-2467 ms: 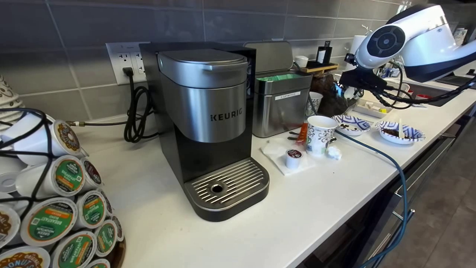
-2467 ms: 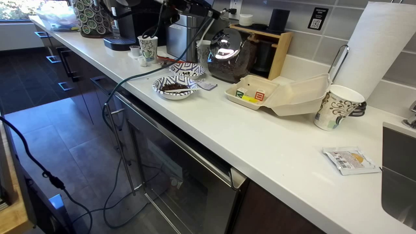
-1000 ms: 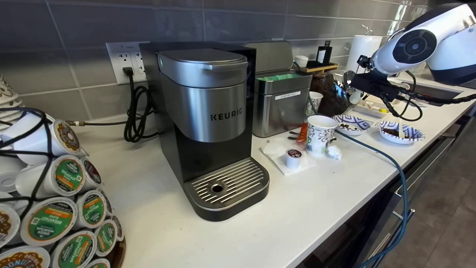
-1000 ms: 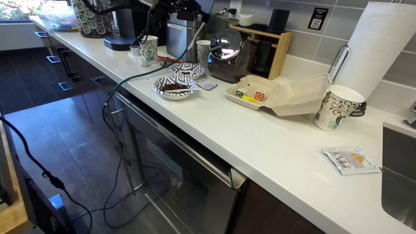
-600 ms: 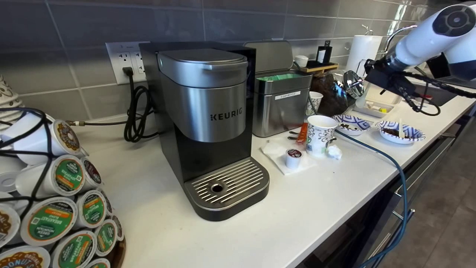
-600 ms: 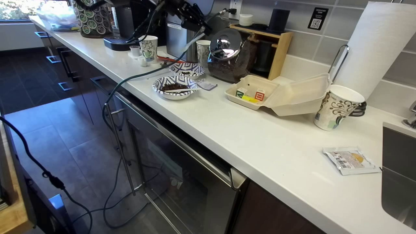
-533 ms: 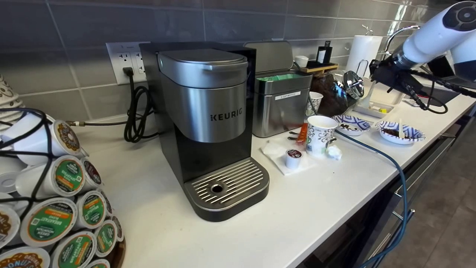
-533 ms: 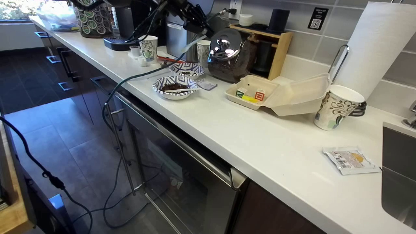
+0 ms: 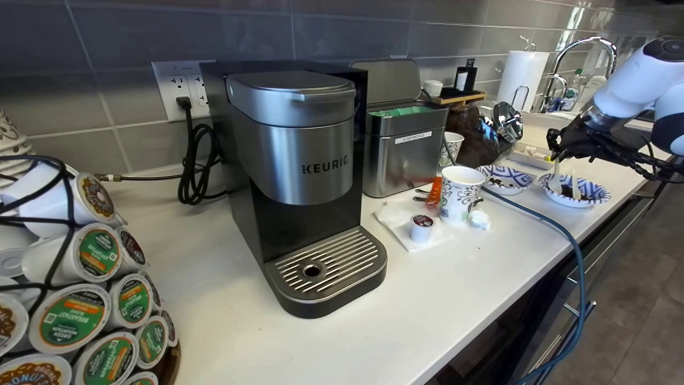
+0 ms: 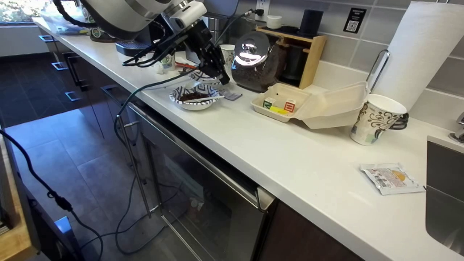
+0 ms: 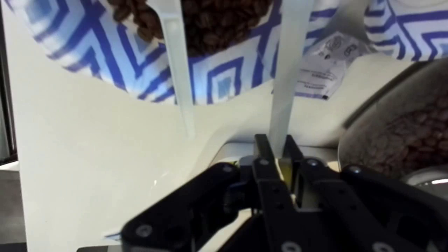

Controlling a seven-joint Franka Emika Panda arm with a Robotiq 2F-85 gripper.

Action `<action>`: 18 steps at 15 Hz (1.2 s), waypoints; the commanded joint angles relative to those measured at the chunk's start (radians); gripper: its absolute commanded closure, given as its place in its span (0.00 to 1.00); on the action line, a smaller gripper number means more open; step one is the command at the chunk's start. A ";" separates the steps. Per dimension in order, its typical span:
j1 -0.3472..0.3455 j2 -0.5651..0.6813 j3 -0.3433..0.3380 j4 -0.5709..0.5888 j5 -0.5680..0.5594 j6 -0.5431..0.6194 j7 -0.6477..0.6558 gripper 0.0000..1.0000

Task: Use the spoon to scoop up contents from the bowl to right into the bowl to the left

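Note:
A white plastic spoon (image 9: 556, 181) is gripped by its handle in my gripper (image 9: 556, 154); its head is at the blue-and-white paper bowl of dark coffee beans (image 9: 594, 190), on the right in this exterior view. Whether the head touches the beans is unclear. The gripper (image 10: 222, 77) is beside and above that bowl (image 10: 177, 97). The wrist view shows the fingers (image 11: 275, 141) shut on the handle (image 11: 287, 66), spoon head out of frame. A second white utensil (image 11: 177, 63) rests in this bowl. The left bowl (image 9: 510, 174), with a few beans, also appears in the wrist view (image 11: 425, 38).
A glass bean jar (image 10: 253, 69) and an open takeout box (image 10: 330, 110) stand near the bowls. A blue cable (image 10: 163, 84) crosses the counter beside them. A packet (image 11: 320, 71) lies between the bowls. Paper cups (image 9: 460, 198) and a Keurig machine (image 9: 299, 160) stand further along.
The arm has come down with the spoon, from high near the jar to the bowl of beans on the right. The spoon stays in the grip. The bowls appear in about the same places.

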 commanded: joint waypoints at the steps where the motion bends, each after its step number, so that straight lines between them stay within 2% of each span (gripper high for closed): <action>1: 0.024 -0.013 0.009 0.006 0.268 -0.092 -0.253 0.97; 2: -0.053 -0.015 0.091 0.026 0.274 -0.131 -0.263 0.97; 3: 0.042 -0.017 -0.005 0.039 0.382 -0.142 -0.349 0.97; 7: 0.119 -0.009 -0.093 0.120 0.495 -0.243 -0.480 0.97; 9: 0.158 -0.001 -0.133 0.150 0.499 -0.289 -0.511 0.97; 14: 0.213 0.006 -0.167 0.166 0.497 -0.345 -0.559 0.97; 18: 0.264 0.028 -0.202 0.170 0.440 -0.346 -0.503 0.97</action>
